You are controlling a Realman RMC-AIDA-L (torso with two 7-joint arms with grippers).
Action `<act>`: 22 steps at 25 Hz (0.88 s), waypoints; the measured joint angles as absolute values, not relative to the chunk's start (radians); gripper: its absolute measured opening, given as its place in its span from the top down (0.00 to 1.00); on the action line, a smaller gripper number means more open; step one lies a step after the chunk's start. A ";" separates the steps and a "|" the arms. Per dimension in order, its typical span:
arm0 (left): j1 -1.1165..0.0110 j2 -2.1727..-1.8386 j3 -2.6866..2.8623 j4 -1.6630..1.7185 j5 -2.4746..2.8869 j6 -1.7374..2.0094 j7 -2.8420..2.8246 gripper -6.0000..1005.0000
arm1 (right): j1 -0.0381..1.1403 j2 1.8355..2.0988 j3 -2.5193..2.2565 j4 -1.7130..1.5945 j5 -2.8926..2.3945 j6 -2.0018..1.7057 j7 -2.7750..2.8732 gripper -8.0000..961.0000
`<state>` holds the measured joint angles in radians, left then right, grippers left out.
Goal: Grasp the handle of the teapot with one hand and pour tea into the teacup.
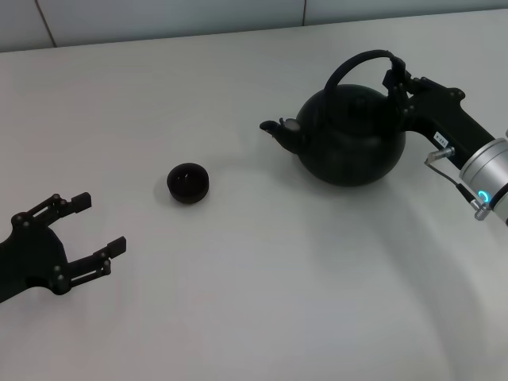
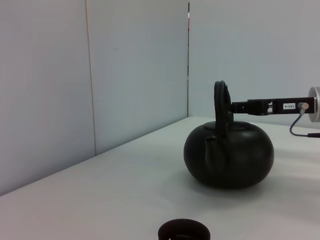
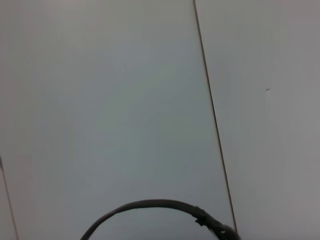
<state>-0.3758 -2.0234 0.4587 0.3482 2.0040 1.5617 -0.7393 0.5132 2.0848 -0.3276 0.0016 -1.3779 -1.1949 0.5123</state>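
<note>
The teapot (image 1: 349, 139) stands upright on the white table at the right, its spout pointing left toward the teacup (image 1: 188, 183). Its arched handle (image 1: 357, 62) rises over the lid. My right gripper (image 1: 399, 83), the hand with the white label, is at the right end of the handle, partway down the hoop. The left wrist view shows the teapot (image 2: 229, 155), the handle (image 2: 220, 100) edge-on and the right gripper (image 2: 236, 106) reaching it from the side. The right wrist view shows only the handle (image 3: 150, 206) arch. My left gripper (image 1: 89, 226) is open and empty at the front left.
The white table (image 1: 262, 302) spreads across the view, with a pale wall behind its far edge. The teacup also shows in the left wrist view (image 2: 183, 231), low and close to that camera.
</note>
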 joint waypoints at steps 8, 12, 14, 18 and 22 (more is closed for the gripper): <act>-0.376 -2.023 0.459 0.348 2.003 1.562 -0.739 0.15 | 0.505 2.084 -0.316 -0.004 -1.373 -1.224 0.517 0.87; -0.376 -2.023 0.458 0.348 2.003 1.562 -0.739 0.15 | 0.506 2.084 -0.316 -0.005 -1.373 -1.223 0.517 0.70; -0.375 -2.023 0.451 0.348 2.002 1.563 -0.739 0.15 | 0.509 2.083 -0.323 -0.006 -1.376 -1.224 0.517 0.63; -0.374 -2.023 0.449 0.348 2.002 1.565 -0.739 0.15 | 0.507 2.083 -0.325 -0.009 -1.377 -1.233 0.516 0.52; -0.372 -2.023 0.449 0.348 2.002 1.565 -0.739 0.15 | 0.482 2.082 -0.333 -0.010 -1.383 -1.270 0.514 0.46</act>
<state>-0.3717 -2.0233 0.4492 0.3482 2.0018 1.5648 -0.7393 0.4817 2.0824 -0.3328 -0.0105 -1.3828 -1.2699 0.5140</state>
